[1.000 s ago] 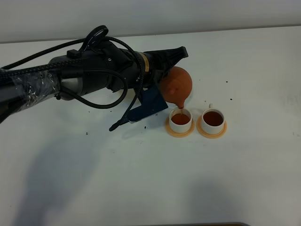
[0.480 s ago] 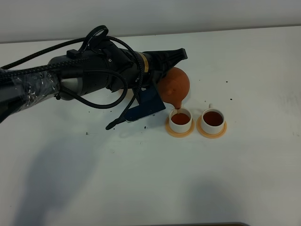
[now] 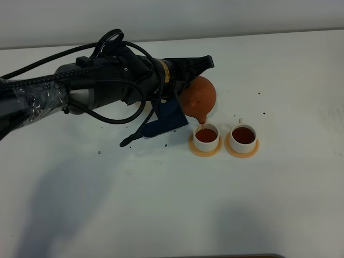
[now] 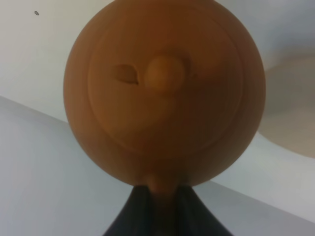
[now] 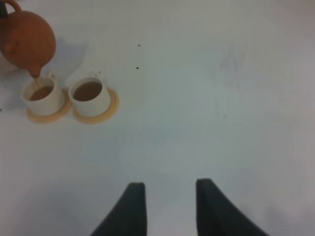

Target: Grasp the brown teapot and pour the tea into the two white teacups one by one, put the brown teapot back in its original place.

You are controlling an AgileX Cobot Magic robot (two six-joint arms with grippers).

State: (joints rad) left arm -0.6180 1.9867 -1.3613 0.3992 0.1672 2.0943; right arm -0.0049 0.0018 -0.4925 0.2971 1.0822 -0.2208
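The brown teapot (image 3: 200, 97) hangs tilted with its spout down over the left white teacup (image 3: 206, 135), and a thin stream of tea falls into the cup. My left gripper (image 3: 185, 90) is shut on the teapot's handle (image 4: 165, 194); the lid and knob (image 4: 162, 76) fill the left wrist view. The right white teacup (image 3: 243, 134) (image 3: 242, 149) holds brown tea. Each cup stands on an orange coaster. The right wrist view shows the teapot (image 5: 27, 39) and both cups (image 5: 42, 96) (image 5: 89, 94) far off. My right gripper (image 5: 169, 184) is open and holds nothing.
The left arm's black body and cables (image 3: 97, 86) stretch across the table's left side. A pale beige rounded shape (image 4: 290, 108), perhaps the saucer, lies behind the teapot in the left wrist view. Small dark specks (image 3: 263, 114) dot the white tabletop.
The left wrist has turned a little further and the teapot has shifted slightly left. Tea keeps running into the left cup. The cups have not moved.
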